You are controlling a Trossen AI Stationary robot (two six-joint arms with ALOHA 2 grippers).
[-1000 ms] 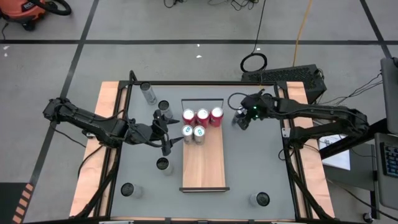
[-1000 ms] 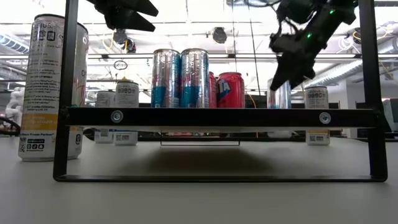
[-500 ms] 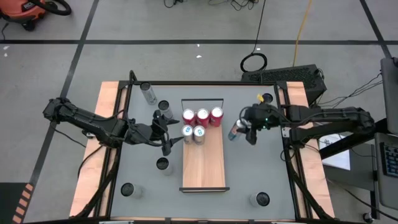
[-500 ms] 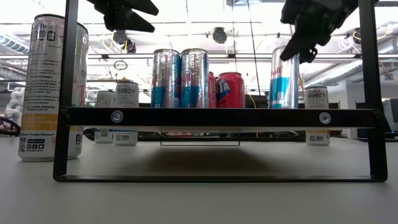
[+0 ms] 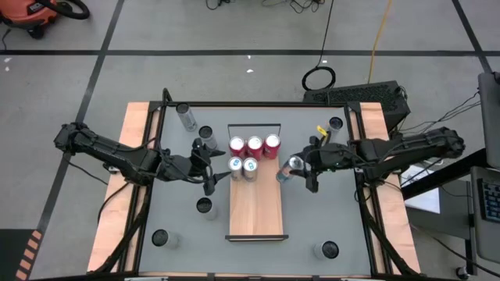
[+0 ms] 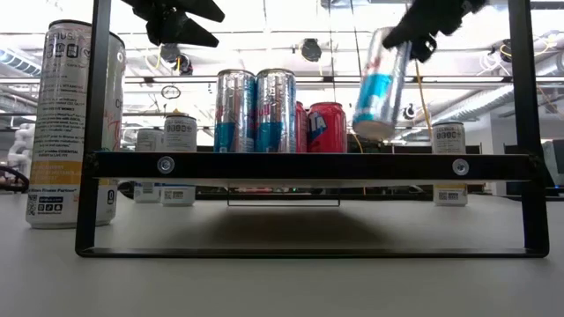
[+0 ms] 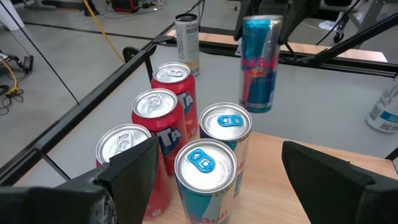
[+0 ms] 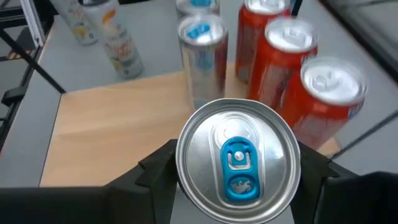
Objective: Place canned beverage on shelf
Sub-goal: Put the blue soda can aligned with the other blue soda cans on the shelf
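Transport was the step in hand, by our judgement: our right gripper (image 5: 301,165) clasped a slim blue-and-silver can (image 6: 382,84) by its upper part and held it in the air, tilted, its base clear of the boards. Seen from above, the can hung at the right long edge of the shelf (image 5: 255,211), roughly level with the two silver-topped cans (image 5: 243,165) standing there. Behind those, by the wire rail (image 5: 254,126), stood three red cans (image 5: 255,146). From the right wrist view we looked down on the held can's lid, with bare wood beside the standing cans.

Our left gripper (image 5: 209,170) waited just beside the shelf's left edge, its fingers spread wide and holding nothing.

Next, we reckoned, the can needed carrying a little further inward over bare wood, righting until upright, then lowering until its base sat flat before the fingers let go. Risk lay in nudging the neighbouring silver cans, so the free space beside them seemed the safer spot.
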